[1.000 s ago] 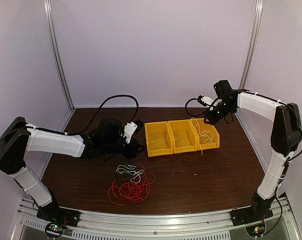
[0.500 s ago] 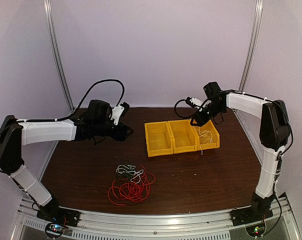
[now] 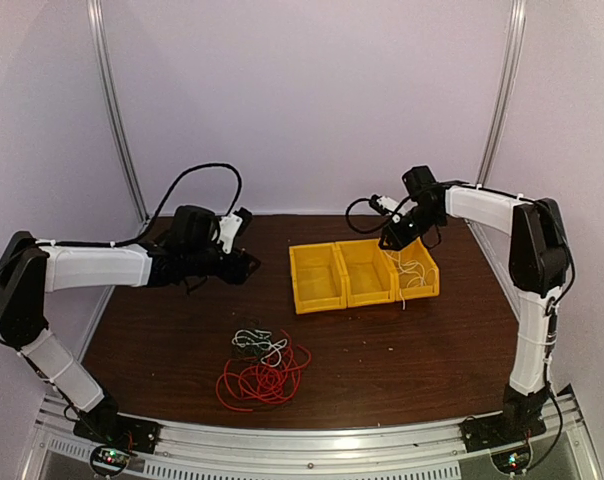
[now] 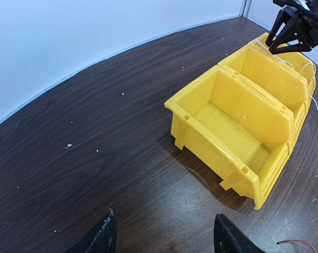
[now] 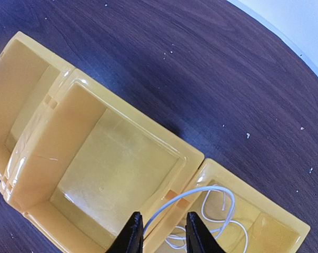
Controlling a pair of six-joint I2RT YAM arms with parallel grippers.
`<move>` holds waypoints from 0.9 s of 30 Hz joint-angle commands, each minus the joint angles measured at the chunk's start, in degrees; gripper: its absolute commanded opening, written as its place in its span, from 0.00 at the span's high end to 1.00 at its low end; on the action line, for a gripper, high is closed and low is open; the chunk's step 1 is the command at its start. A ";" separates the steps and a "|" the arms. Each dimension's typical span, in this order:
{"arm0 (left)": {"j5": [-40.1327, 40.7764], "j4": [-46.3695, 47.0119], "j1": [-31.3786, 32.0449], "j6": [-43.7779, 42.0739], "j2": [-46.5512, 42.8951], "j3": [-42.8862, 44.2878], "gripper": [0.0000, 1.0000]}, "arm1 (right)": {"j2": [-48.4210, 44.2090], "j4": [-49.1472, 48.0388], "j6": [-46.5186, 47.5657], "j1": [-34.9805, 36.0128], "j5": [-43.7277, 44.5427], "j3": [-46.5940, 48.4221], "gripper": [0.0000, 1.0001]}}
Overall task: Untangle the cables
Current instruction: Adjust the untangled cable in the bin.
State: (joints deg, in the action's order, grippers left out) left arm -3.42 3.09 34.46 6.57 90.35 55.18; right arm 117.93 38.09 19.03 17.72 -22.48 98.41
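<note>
So far one cable looks sorted: a white cable [image 5: 214, 187] lies in loose loops inside the yellow bin [image 5: 285, 221] directly under the right claw [image 5: 164, 216], with one strand hanging over the bin wall on the side away from that claw. The right claw's fingers stand a little apart. One end of the white cable rises into the gap between them, which is wider than the wire, so it does not look pinched. The middle bin [image 5: 117, 163], just beside that claw, holds nothing, and neither does the end bin [image 4: 232, 132], ahead of the left claw [image 4: 164, 216]. The left claw hangs wide apart above the bare surface [image 3: 432, 340] and holds nothing. The rest of the job lies well behind and below it, toward the arm bases: the red cable [image 3: 267, 380] sprawls in many loops, with a pale strand [image 3: 254, 338] and a dark strand [image 3: 244, 352] heaped on its far edge, touching and apparently interlaced. I judge the task about a third done, with the red and dark wires not yet pulled apart. From here I cannot tell whether the pale strand in the heap is a separate cable.
</note>
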 commanded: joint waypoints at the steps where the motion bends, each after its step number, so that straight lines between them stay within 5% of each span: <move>1: -1.49 1.96 0.00 -0.44 0.60 1.58 0.36 | 1.90 0.47 -0.90 0.30 -0.86 2.26 0.72; 18: -2.45 0.33 0.00 -1.57 0.80 2.48 0.37 | 2.26 1.47 -0.20 0.39 -4.93 2.89 0.63; 23: -2.84 0.33 0.00 -1.56 0.90 2.57 0.37 | 0.72 0.28 -1.26 0.39 -1.27 1.00 0.76; 27: -3.16 0.27 0.00 -1.56 1.28 2.73 0.37 | -0.46 -0.80 -1.99 0.16 0.84 -1.04 1.00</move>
State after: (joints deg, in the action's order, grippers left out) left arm -5.41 2.22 34.44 5.85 90.67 55.96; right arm 120.51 37.91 18.33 17.72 -24.97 99.53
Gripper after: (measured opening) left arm 0.626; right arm 0.098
